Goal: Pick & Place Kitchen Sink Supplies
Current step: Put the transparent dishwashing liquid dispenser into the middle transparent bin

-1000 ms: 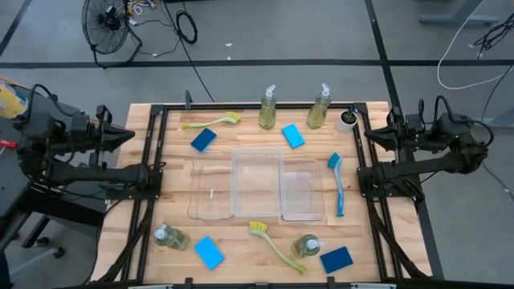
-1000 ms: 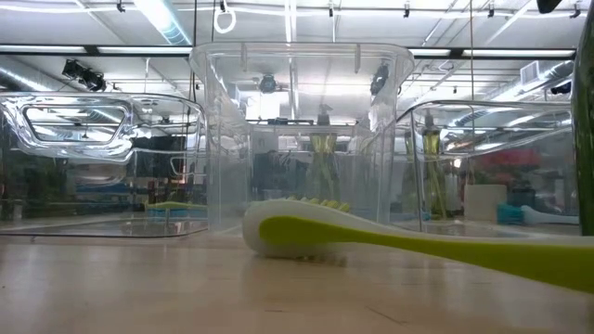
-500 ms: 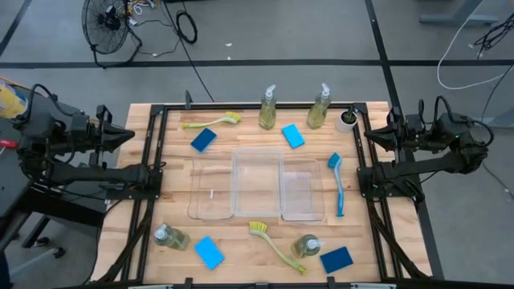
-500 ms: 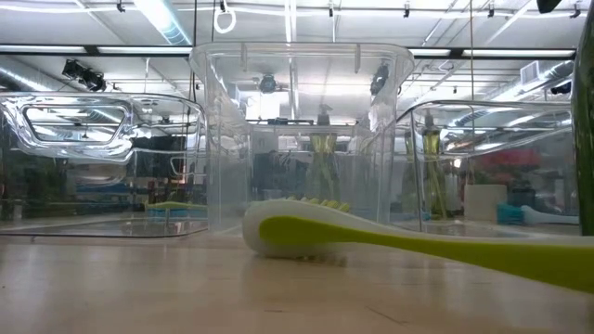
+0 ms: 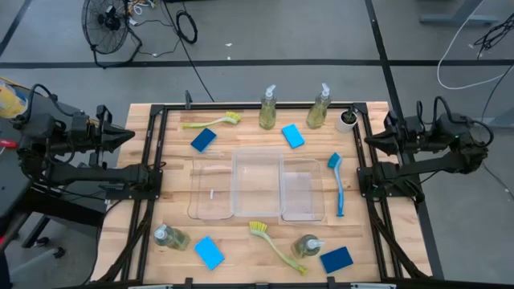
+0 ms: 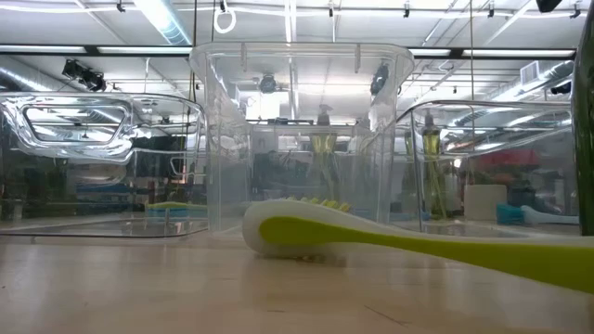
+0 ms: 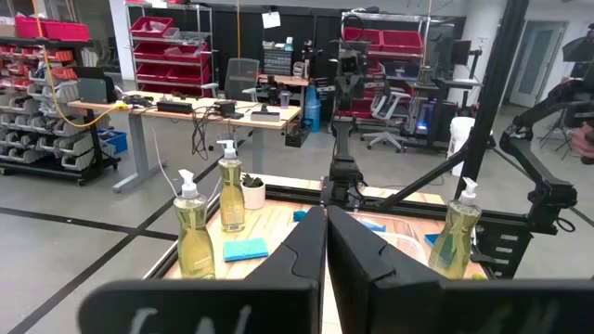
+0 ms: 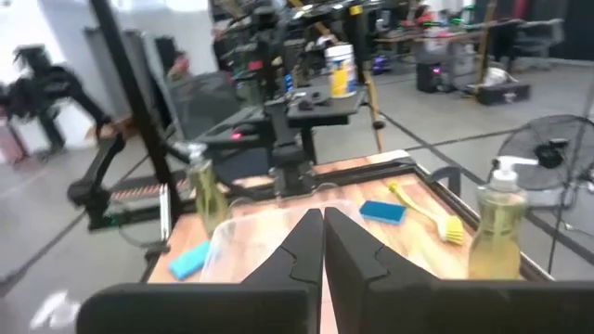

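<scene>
Two soap bottles [image 5: 267, 108] [image 5: 320, 107] stand at the table's far edge, and two more [image 5: 170, 237] [image 5: 307, 245] are near the front. Blue sponges [image 5: 203, 140] [image 5: 293, 136] [image 5: 210, 252] [image 5: 336, 258] lie flat around the trays. One yellow-green brush [image 5: 213, 121] lies far left and another [image 5: 275, 242] lies near the front, while a blue brush [image 5: 336, 183] lies on the right. My left gripper [image 5: 128, 135] [image 7: 325, 223] is shut and level over the left edge. My right gripper [image 5: 369, 140] [image 8: 323, 223] is shut and level over the right edge. Both hold nothing.
Clear plastic trays [image 5: 210, 210] stand side by side at the table's middle. A small white cup [image 5: 347, 120] stands at the far right corner. Black frame rails [image 5: 152, 172] run along both side edges. In the low view, the near brush's head [image 6: 297, 227] lies before the trays.
My right gripper has turned a little at the wrist, its tip swinging slightly toward the table's near edge. It stays shut, and nothing on the table has moved.
</scene>
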